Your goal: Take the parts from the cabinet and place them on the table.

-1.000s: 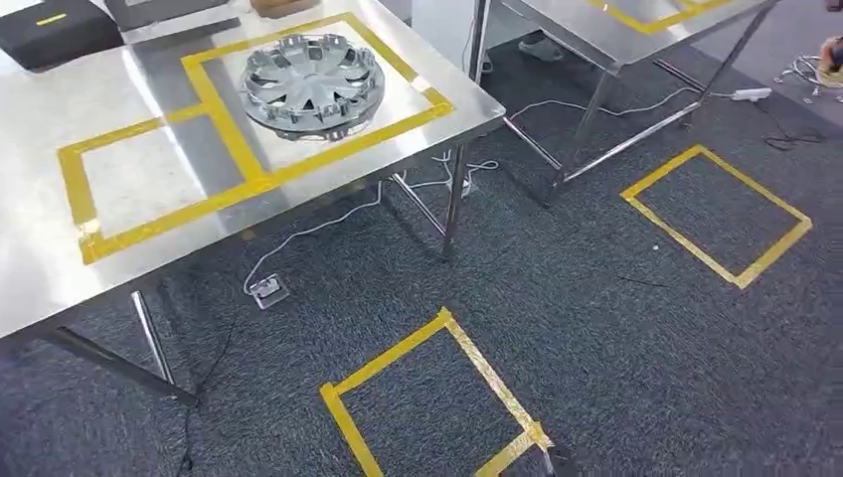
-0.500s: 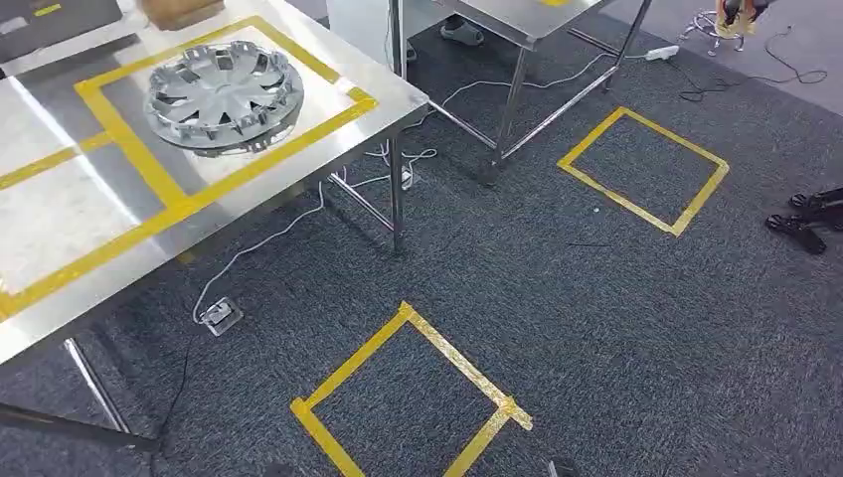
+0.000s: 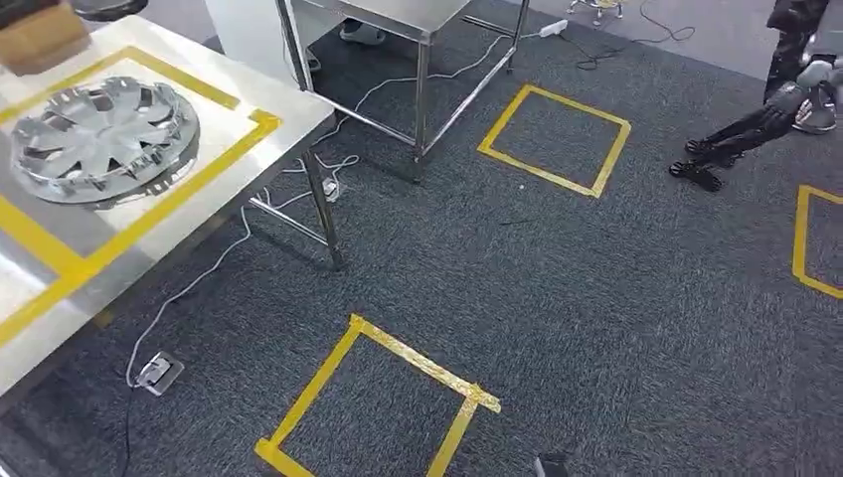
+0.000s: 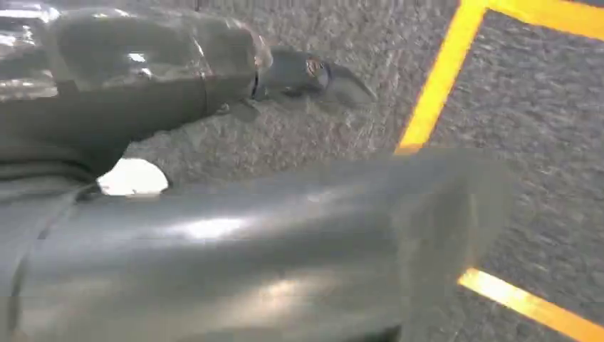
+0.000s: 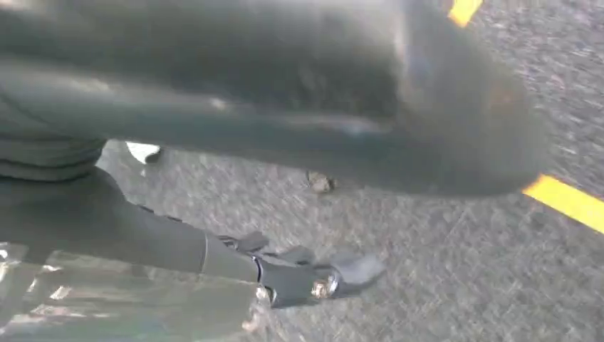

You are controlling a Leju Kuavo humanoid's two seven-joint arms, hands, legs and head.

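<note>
At the far left, a round silver wheel cover (image 3: 99, 139) lies flat on the steel tabletop (image 3: 189, 204), inside a rectangle of yellow tape (image 3: 149, 204). It is a shallow disc of shiny grey metal-look plastic with broad spokes fanning out from a plain hub and a notched rim. A cardboard box (image 3: 40, 35) sits just beyond it at the far left edge. Under the tabletop a white cable (image 3: 199, 278) trails across the dark carpet (image 3: 596, 318) to a small floor socket (image 3: 157, 373). In the near middle a yellow tape square (image 3: 373, 397) marks the carpet; a second steel table (image 3: 398, 15) stands farther back, with another tape square (image 3: 555, 139) to its right. At the far right the dark jointed legs of another robot reach down to the carpet.

The left wrist view shows the left hand (image 4: 214, 228) as a blurred grey mass with a dark finger (image 4: 313, 75) extended over the carpet and holding nothing. The right hand (image 5: 285, 135) looks the same, one dark finger (image 5: 313, 281) stretched out and nothing in its grasp. How far apart the fingers of either hand are cannot be told through the blur.
</note>
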